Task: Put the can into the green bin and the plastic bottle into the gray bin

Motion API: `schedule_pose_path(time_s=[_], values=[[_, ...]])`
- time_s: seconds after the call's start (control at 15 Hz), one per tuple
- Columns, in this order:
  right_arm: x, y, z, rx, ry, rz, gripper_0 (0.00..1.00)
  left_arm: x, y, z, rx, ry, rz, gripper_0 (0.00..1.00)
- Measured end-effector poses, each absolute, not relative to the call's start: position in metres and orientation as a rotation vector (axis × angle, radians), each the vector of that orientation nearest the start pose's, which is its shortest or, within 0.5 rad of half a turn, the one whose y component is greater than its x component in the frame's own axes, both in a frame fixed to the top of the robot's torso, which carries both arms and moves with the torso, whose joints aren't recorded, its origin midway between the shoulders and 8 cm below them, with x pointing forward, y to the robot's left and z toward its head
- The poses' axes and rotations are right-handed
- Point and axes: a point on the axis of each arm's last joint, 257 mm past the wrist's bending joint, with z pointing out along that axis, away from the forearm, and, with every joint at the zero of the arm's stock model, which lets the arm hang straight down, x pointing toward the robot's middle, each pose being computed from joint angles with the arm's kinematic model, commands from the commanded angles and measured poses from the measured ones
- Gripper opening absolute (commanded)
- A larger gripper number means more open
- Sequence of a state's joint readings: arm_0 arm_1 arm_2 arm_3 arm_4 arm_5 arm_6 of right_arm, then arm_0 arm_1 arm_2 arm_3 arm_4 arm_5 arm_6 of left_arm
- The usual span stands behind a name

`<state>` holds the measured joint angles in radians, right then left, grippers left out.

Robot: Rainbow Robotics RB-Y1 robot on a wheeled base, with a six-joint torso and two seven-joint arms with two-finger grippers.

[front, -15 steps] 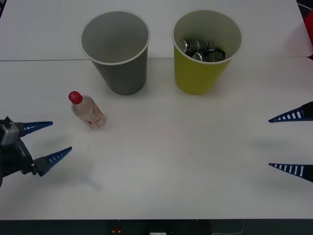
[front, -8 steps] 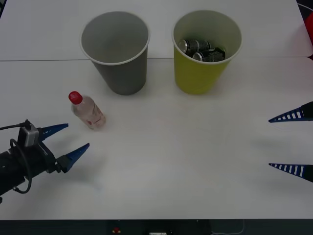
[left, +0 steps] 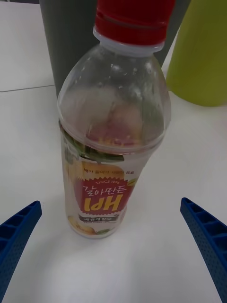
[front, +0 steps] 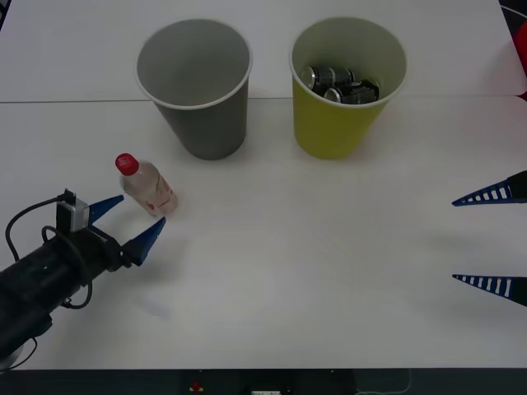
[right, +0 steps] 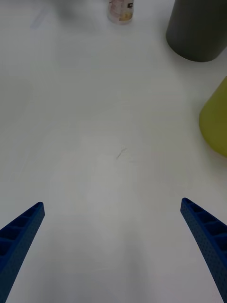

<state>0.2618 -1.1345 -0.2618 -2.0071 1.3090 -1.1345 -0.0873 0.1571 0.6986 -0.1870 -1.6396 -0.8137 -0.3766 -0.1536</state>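
The plastic bottle (front: 146,185) stands upright on the white table at the left, clear with a red cap and a pale label (left: 101,191). My left gripper (front: 129,220) is open just in front of it, fingertips just short of its middle without touching. Behind it stands the gray bin (front: 196,86), seemingly holding nothing. The green bin (front: 347,82) to its right holds cans (front: 339,84). My right gripper (front: 492,239) waits open at the table's right edge, nothing between its fingers. Both bins (left: 201,52) rise behind the bottle in the left wrist view.
A table seam runs across behind the bins' bases. A red object (front: 520,45) sits at the far right edge. White tabletop (front: 313,263) stretches between the two grippers.
My left arm has moved forward and toward the bottle, bringing its open fingers near the bottle's middle. The right gripper, bottle and bins have stayed put.
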Motion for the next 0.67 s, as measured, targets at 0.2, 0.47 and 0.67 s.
schedule_pose_path(time_s=[0.2, 0.47, 0.67], values=[[0.341, -0.286, -0.167, -1.634, 1.596, 0.209, 1.0, 0.465, 0.244, -0.249, 0.404, 1.668, -0.389, 1.0], [0.341, -0.286, -0.167, -1.634, 1.596, 0.209, 1.0, 0.486, 0.231, -0.242, 0.381, 1.65, -0.347, 1.0], [0.341, -0.286, -0.167, -1.634, 1.596, 0.209, 1.0, 0.498, 0.228, -0.242, 0.386, 1.647, -0.342, 1.0]])
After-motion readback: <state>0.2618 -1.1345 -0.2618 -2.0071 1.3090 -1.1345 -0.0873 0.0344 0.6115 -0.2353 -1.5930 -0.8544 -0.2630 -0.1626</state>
